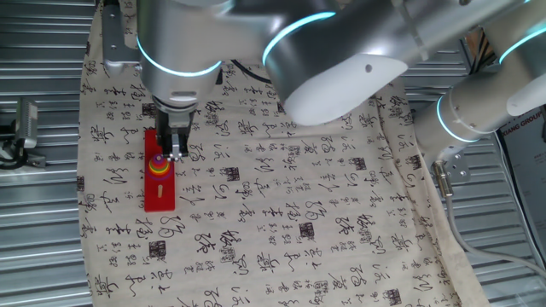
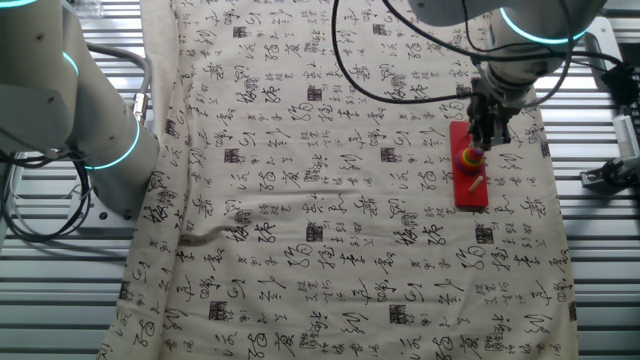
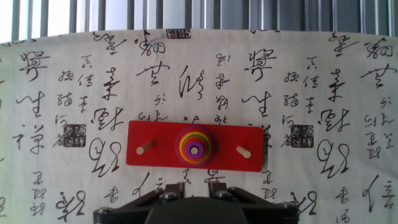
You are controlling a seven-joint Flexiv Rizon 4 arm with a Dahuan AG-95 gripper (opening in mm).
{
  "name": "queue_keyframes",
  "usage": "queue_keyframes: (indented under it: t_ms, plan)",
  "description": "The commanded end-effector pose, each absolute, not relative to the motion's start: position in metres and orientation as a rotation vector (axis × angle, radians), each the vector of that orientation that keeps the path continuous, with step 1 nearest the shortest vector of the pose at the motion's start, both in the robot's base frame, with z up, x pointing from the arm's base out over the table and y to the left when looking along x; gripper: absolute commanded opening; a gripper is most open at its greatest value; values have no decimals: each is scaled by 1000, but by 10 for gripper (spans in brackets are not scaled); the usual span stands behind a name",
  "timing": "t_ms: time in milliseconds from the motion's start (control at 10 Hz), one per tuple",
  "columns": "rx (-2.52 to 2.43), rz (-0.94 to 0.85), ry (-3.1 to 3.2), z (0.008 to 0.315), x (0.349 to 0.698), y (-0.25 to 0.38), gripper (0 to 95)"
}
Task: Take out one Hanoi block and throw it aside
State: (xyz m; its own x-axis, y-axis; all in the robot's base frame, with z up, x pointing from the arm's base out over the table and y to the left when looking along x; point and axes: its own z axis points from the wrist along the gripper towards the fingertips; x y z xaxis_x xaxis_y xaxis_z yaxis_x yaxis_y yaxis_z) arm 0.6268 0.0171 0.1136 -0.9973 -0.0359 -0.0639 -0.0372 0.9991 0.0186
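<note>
The jaws [image 3: 195, 185] show in the hand view only as two dark fingertips at the bottom edge, set a narrow gap apart and holding nothing; in one fixed view they hang just above the stack, and whether they touch it cannot be told; the Hanoi block [image 3: 194, 149], the small purple ring topping the stack, sits straight ahead of the gap along the fingers, centred between the two tips, on the middle peg of the red base [image 3: 225, 142]; beneath it lie the yellow ring [image 3: 185, 145] and a wider ring of red-orange, so close under it that the chief risk, as I judge it, is a descent too deep, with the fingers closing on the yellow ring as well and lifting two pieces, or the whole stack; a gap this narrow may also land a fingertip on top of the block instead of beside it, pressing the stack down and tilting the light base; a lift not straight along the peg could bind the ring and drag the base across the calligraphy cloth [image 3: 323, 81] that covers the counter, which is loose and wrinkled in the other fixed view; to either side of the jaws stand two bare pegs [image 3: 144, 149], well clear of the fingers.
</note>
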Motion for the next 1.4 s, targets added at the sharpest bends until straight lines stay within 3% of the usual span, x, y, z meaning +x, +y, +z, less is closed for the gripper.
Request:
queue_keyframes:
  t_ms: [100, 1400]
  plan:
    - [-57, 37, 3077, 113, 629, 16, 190]
    - [-47, 41, 3073, 110, 631, 18, 190]
